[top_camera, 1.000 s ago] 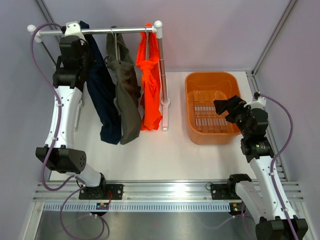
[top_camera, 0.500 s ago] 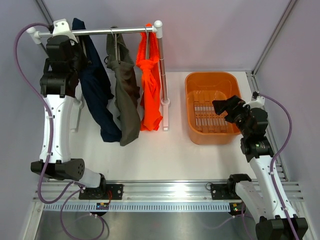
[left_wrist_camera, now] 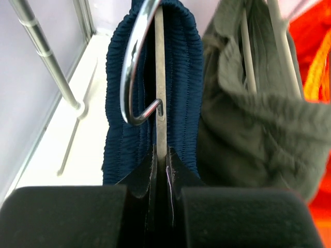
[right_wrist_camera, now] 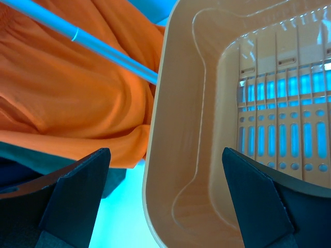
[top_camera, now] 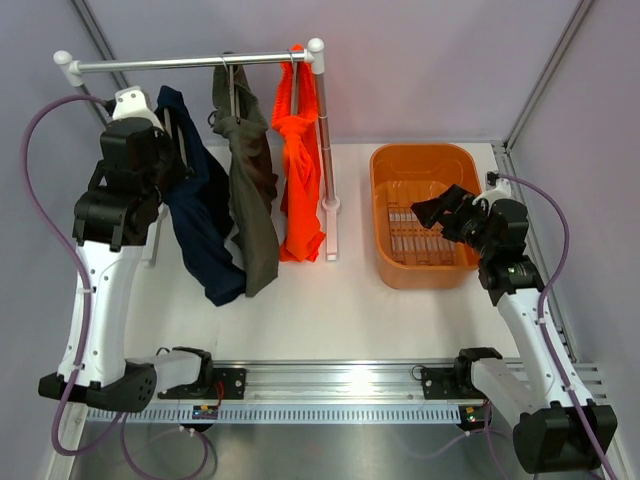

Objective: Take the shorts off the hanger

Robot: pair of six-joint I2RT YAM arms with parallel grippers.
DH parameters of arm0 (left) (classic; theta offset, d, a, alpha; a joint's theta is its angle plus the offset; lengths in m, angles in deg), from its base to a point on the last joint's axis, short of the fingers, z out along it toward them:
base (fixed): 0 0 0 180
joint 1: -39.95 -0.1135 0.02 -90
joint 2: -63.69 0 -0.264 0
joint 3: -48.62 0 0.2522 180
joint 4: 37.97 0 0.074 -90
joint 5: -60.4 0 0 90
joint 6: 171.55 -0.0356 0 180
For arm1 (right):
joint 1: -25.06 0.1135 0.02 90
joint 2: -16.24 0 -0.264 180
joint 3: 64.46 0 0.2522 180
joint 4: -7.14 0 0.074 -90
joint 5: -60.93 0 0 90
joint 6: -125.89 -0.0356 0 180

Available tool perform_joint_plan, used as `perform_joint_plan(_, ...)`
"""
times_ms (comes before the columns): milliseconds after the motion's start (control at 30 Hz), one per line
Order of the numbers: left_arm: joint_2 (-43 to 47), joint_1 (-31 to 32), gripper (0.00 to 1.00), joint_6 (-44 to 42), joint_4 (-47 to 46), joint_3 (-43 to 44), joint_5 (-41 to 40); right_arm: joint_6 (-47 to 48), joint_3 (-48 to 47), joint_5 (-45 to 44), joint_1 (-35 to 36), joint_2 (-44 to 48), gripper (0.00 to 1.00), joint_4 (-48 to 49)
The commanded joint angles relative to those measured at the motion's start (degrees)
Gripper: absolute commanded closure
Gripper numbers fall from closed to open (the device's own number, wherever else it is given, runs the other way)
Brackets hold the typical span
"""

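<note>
The navy shorts (top_camera: pixel 205 220) hang on a metal hanger (left_wrist_camera: pixel 159 77) that is off the rail (top_camera: pixel 190 64). My left gripper (top_camera: pixel 166 138) is shut on the hanger's neck just below the hook, as the left wrist view (left_wrist_camera: pixel 161 155) shows, with the navy waistband (left_wrist_camera: pixel 181 77) behind it. The olive-grey shorts (top_camera: pixel 250 190) and the orange shorts (top_camera: pixel 298 170) hang on the rail. My right gripper (top_camera: pixel 430 210) is open and empty above the left part of the orange basket (top_camera: pixel 392 265). In the right wrist view the right gripper (right_wrist_camera: pixel 165 201) has its jaws wide apart.
The rack's white right post (top_camera: pixel 324 130) stands between the orange shorts and the basket. The basket's near-left rim (right_wrist_camera: pixel 155 155) and the orange shorts (right_wrist_camera: pixel 67 93) show in the right wrist view. A metal frame leg (left_wrist_camera: pixel 46 57) stands left of the navy shorts.
My left arm has lifted the hanger with the navy shorts off the rail and brought it toward me. My right gripper has shifted slightly left over the basket.
</note>
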Motion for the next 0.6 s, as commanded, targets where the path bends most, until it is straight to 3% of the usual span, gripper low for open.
perform_joint_plan(0, 2.56, 2.5, 1.0, 2.72, -0.21, -0.13, -5.11, 2.37, -3.91, 3.65, 0.2, -0.89, 0.01, -1.61)
perform_joint_plan(200, 7.2, 9.08, 1.0, 7.02, 4.28, -3.99, -13.88, 2.28, -4.79, 6.46, 0.64, -2.21, 0.0, -1.79)
perform_joint_plan(300, 13.34, 14.27, 1.0, 6.94, -0.71, -8.91, -18.47, 2.54, -5.58, 6.9, 1.43, -3.0, 0.01, -2.23)
perform_joint_plan(467, 21.45, 15.77, 1.0, 0.46, -14.94, -14.19, -7.35, 3.51, -8.92, 7.52, 3.45, -3.09, 0.0, -3.54)
perform_joint_plan(567, 21.11, 15.77, 1.0, -1.93, -14.36, -8.5, -0.32, 4.38, -12.86, 6.2, 5.3, -3.18, 0.01, -5.91)
